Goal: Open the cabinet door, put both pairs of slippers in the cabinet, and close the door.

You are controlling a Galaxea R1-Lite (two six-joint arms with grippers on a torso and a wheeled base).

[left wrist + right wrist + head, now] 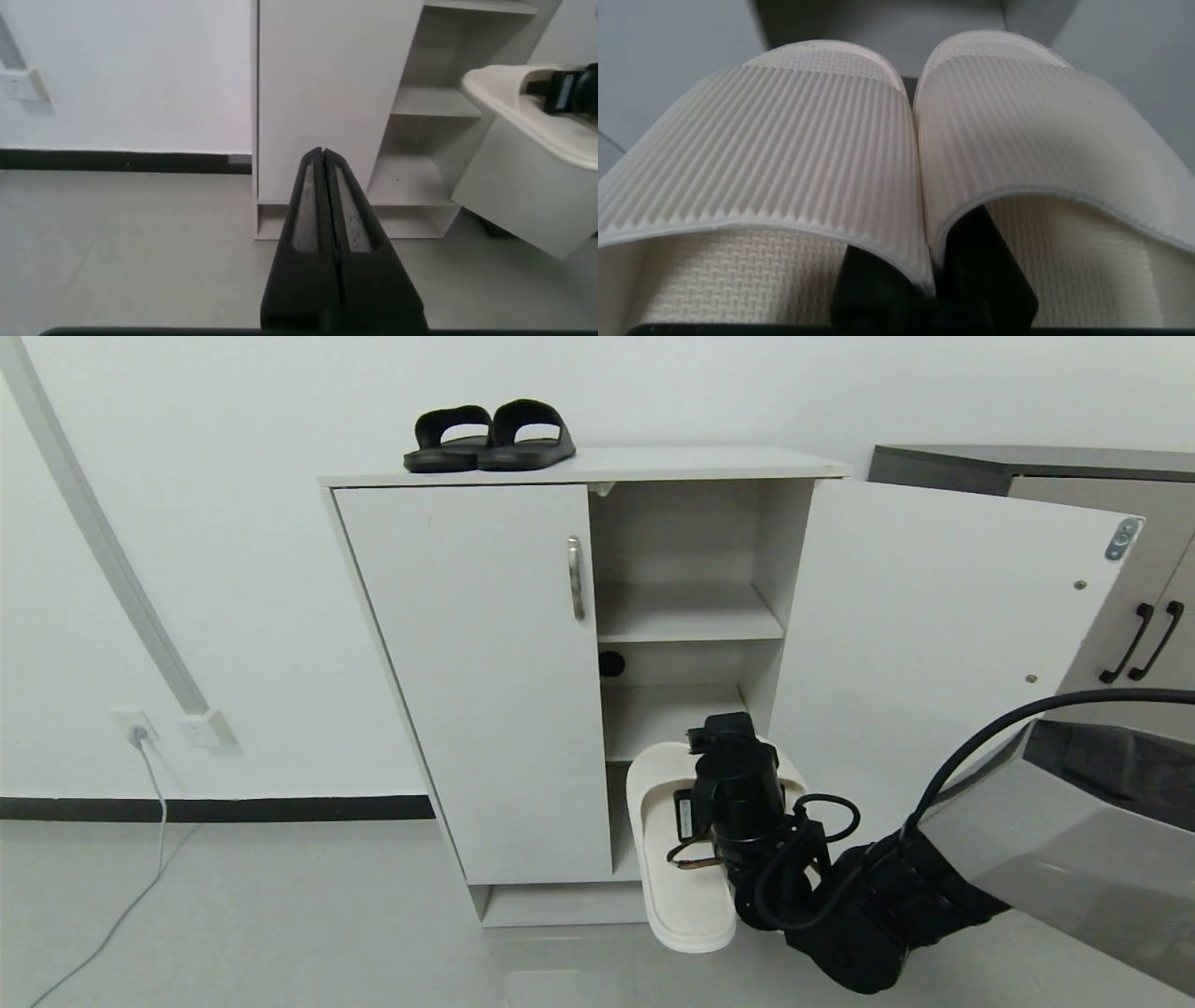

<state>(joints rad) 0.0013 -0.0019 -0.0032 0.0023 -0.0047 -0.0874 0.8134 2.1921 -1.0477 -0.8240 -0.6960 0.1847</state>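
White slippers (813,140) sat clamped in the right gripper (936,289), just short of the cabinet's (471,681) lower shelf, door (934,644) already open. Black slippers (490,437) waited well above on top. Left gripper (322,215) was closed, empty.

The cabinet (653,464) stands against the wall, with a pair of slippers (490,437) side by side on the left part of its top. Its left door (485,681) is closed; the right door (924,644) swings out to the right, baring two shelves (686,616) one above the other. In front of that open half, low down, a second pair of slippers (681,859) hangs side by side and touching. The right gripper (719,733) clamps the pair where the two meet, with the heels jutting away from the cabinet. The left gripper (322,159) sits back from the cabinet, facing the closed door. A wall socket (135,728) lies left of the cabinet; another cabinet (1120,616) stands to the right, behind the open door.
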